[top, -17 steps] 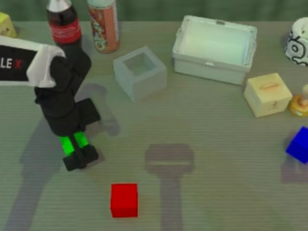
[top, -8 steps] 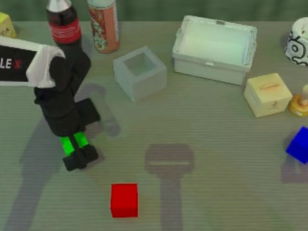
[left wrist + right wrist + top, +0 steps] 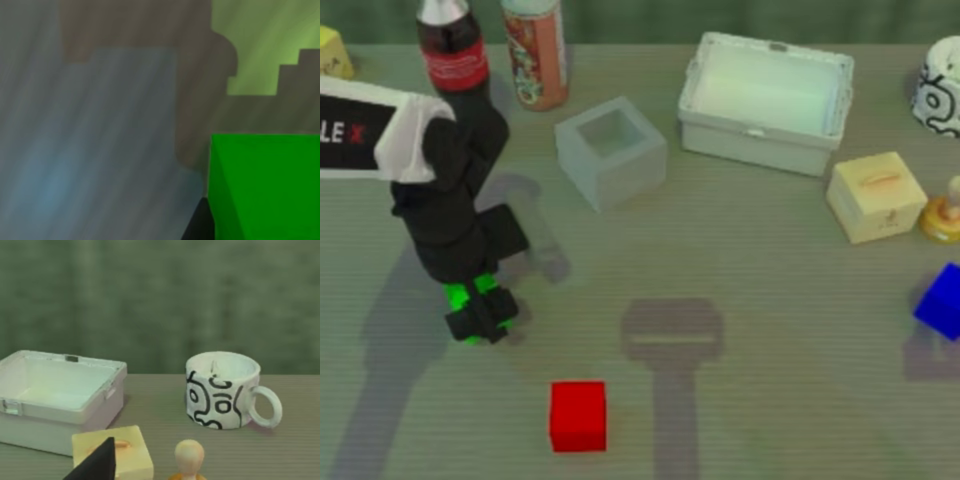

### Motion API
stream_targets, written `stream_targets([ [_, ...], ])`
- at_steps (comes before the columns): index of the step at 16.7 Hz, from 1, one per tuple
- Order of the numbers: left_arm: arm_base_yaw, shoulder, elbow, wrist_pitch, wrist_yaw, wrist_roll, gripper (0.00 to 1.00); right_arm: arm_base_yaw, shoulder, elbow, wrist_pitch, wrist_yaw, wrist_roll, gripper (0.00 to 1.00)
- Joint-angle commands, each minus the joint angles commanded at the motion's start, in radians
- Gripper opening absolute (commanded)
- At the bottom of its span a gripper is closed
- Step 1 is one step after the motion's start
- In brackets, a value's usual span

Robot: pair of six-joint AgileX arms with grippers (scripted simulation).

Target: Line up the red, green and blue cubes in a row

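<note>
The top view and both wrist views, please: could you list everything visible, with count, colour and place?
Matte red cube: one, near centre-left.
Matte green cube: one, in left gripper.
Matte blue cube: one, right edge.
Hollow grey cube-shaped box: one, centre back.
White plastic tub: one, back, right of centre.
Cream-yellow box with orange mark: one, right.
Cola bottle: one, back left.
Orange-labelled can: one, beside bottle.
White mug with black pattern: one, back right.
Wooden figure: one, right edge.
Yellow block: one, back-left corner.
Left gripper: black, left, shut on green cube.
Right gripper: only a dark tip in its wrist view.
</note>
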Motion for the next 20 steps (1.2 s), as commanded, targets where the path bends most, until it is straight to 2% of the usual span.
stream_targets([
  [8,0.0,0.0,0.0,0.0,0.0,0.0,0.0,0.0,0.0,0.0,0.0,0.0,0.0,1.0],
  [9,-0.002,-0.033,0.008,-0.026,0.015,-0.011,0.0,0.0,0.0,0.0,0.0,0.0,0.0,1.0],
  [20,0.016,-0.148,0.149,-0.282,0.014,-0.014,0.0,0.0,0.0,0.0,0.0,0.0,0.0,1.0],
])
